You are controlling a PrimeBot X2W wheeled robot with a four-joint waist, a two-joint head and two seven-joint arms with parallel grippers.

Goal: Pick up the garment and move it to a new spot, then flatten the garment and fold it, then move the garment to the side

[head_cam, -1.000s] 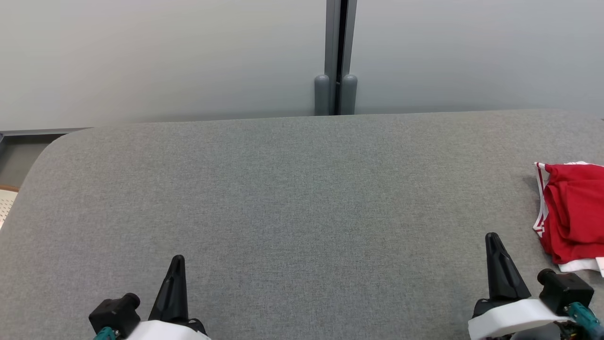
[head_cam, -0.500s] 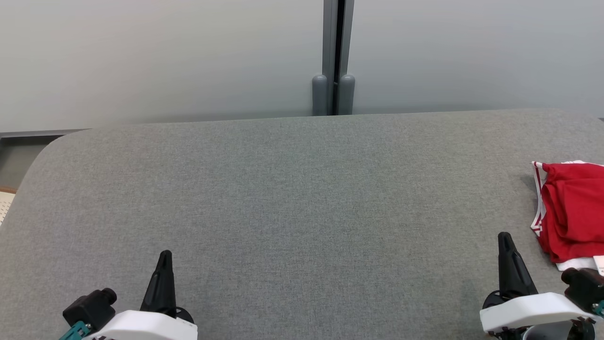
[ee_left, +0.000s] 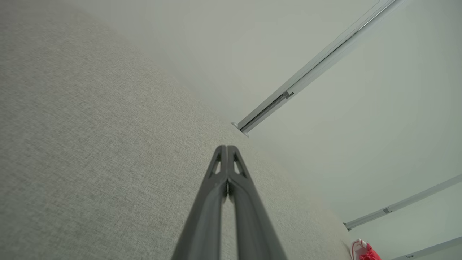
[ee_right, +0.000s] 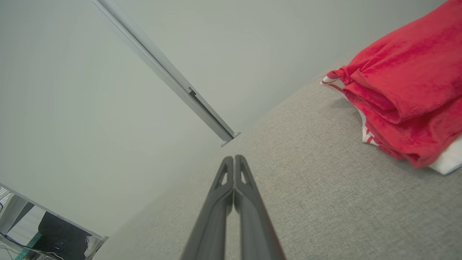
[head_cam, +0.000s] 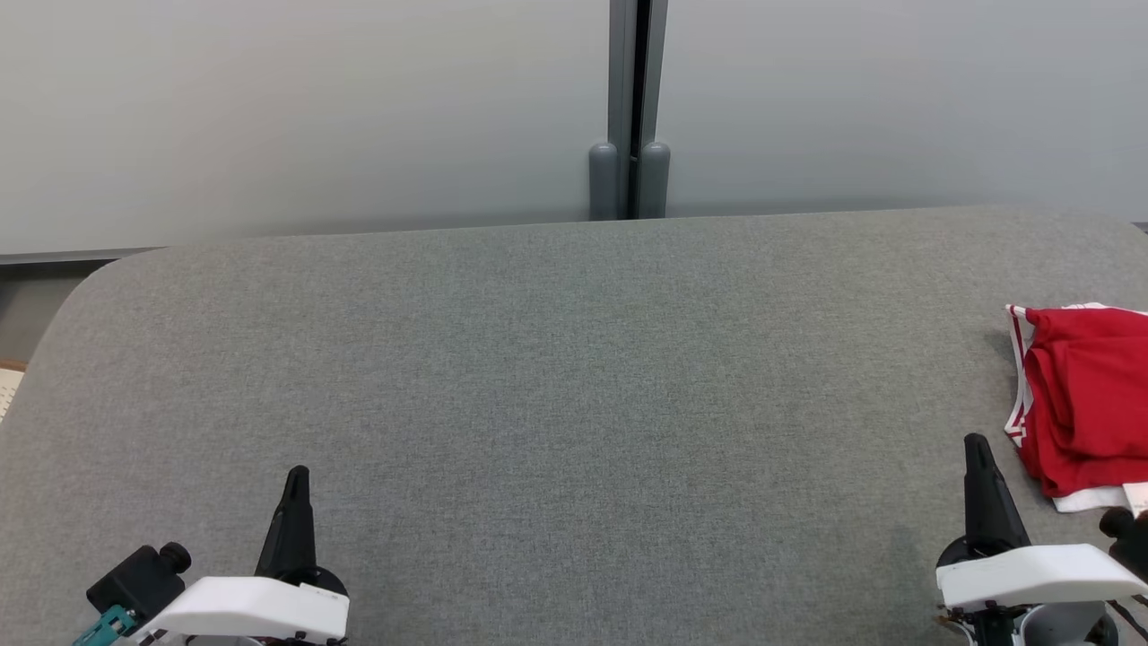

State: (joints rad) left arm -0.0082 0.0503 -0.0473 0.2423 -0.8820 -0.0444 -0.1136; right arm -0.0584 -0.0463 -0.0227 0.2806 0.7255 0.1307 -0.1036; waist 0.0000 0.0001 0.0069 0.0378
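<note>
- right gripper [head_cam: 976, 443] drifts outward; red garment [head_cam: 1081, 395] is now just beside its tip, gap tighter than a second ago
- left gripper [head_cam: 296, 474] drifts outward too, further from the right one
- head camera pans slightly right

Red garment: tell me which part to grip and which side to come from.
Probably grip the raised fold on the red garment behind its striped left edge, coming from the left with the right gripper, which is shut and nearest. The cloth bunches there, giving something to pinch.
</note>
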